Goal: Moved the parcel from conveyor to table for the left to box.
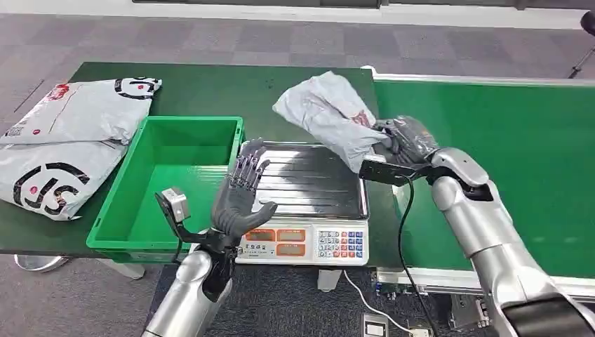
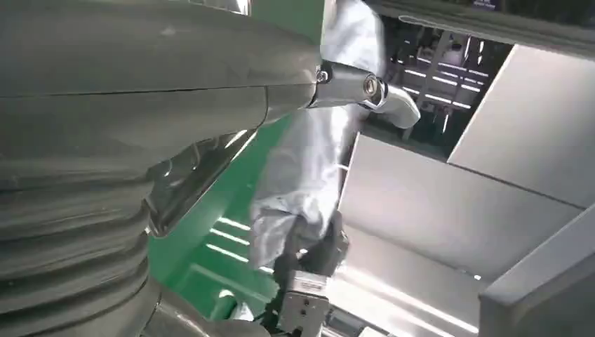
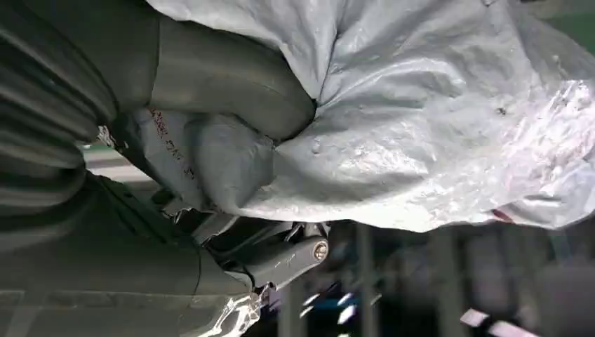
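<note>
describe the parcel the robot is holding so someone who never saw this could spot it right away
Start at the metal weighing scale between the green bin and the green conveyor. Above its back right corner, the right hand grips a crumpled grey parcel. Unlike the two flat grey mailers with black logos lying left of the bin, it is bunched up and lifted.

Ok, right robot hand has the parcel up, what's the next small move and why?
Probably lower it onto the scale tray and let go: the right robot hand grips the grey parcel above the tray's far edge, and the left robot hand waits open beside it.
</note>
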